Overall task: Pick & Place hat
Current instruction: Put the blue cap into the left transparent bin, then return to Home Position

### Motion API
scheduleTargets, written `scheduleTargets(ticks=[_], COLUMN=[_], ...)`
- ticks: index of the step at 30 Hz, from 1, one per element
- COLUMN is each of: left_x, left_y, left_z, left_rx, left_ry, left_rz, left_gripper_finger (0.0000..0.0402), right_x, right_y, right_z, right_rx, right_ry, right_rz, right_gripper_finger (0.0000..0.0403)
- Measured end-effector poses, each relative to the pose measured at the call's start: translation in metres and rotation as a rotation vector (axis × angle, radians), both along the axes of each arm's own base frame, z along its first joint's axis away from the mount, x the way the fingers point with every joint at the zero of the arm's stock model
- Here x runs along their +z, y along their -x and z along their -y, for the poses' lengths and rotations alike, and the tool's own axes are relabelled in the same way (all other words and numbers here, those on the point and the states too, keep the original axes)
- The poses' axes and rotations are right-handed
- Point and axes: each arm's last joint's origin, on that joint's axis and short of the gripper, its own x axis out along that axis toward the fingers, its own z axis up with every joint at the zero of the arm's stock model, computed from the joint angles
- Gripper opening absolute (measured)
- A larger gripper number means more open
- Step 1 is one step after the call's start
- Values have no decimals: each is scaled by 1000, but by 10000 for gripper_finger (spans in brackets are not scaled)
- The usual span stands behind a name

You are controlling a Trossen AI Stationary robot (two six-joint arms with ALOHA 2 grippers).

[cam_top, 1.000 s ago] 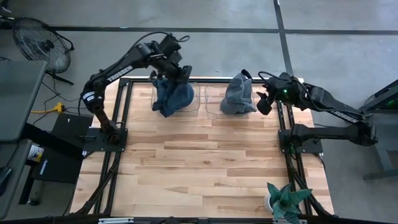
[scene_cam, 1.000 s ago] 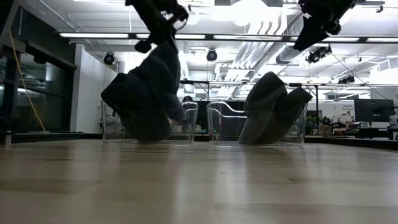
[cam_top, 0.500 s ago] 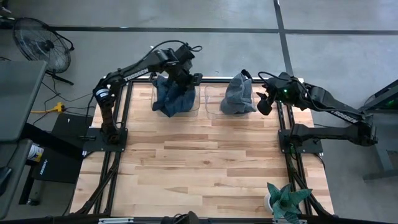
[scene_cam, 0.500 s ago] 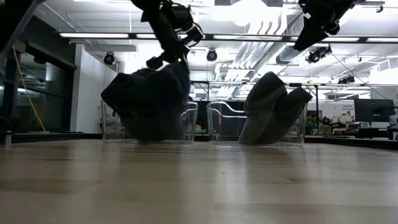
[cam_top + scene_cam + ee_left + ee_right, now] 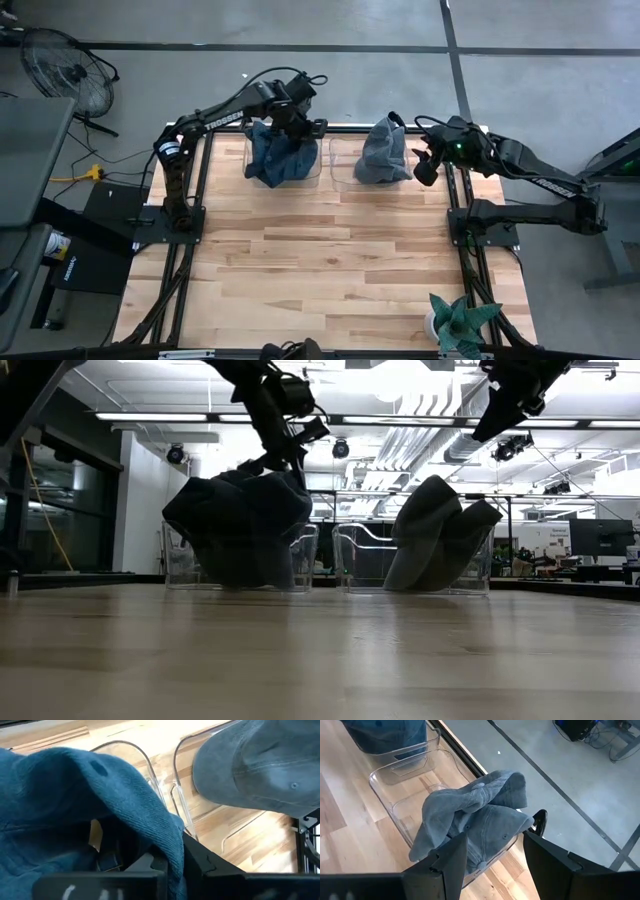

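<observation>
Two clear plastic bins stand side by side along the far edge of the light wooden slatted table [image 5: 330,260], with only a narrow gap between them. The left clear bin [image 5: 252,170] holds a dark blue fabric hat [image 5: 280,155], which bulges over the bin's front rim and rises well above its walls in the low view. The left gripper [image 5: 300,122] sits directly over that bin's right-hand side, its fingers clenched on a fold of the dark blue hat; the left wrist view shows the cloth draped around and between the dark fingers [image 5: 150,867]. The right clear bin [image 5: 345,172] carries a grey-blue denim cap [image 5: 385,150], which leans toward and over that bin's right wall. The right gripper [image 5: 425,160] hovers just beside the cap, past the bin's right-hand edge near the table's black frame rail, with its fingers spread apart and nothing between them. In front of both bins the wooden surface lies open across the middle, and a green spiky plant-like object [image 5: 460,320] stands at the near right corner.
</observation>
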Motion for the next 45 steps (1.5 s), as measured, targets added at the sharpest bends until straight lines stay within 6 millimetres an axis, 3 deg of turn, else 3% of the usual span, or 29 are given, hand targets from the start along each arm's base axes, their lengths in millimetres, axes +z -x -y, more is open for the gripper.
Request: scheduleTargets(ticks=[14,18,32,45], left_x=[2,12,85,113], left_y=[0,3,21,26], left_z=[1,2,9,18], left_rx=[-69,-85,-189,-344], left_ry=[-2,-18,-326,-522], left_rz=[26,13,-29,65], left_gripper_finger=[137,156,161,161], right_x=[0,-1,4,8], right_y=[-1,1,12,35], right_z=[-2,2,25,46], right_rx=[98,117,223,308], right_ry=[-24,-52,-110,-151], right_rz=[-3,9,123,259], right_gripper_finger=[189,189,189,188])
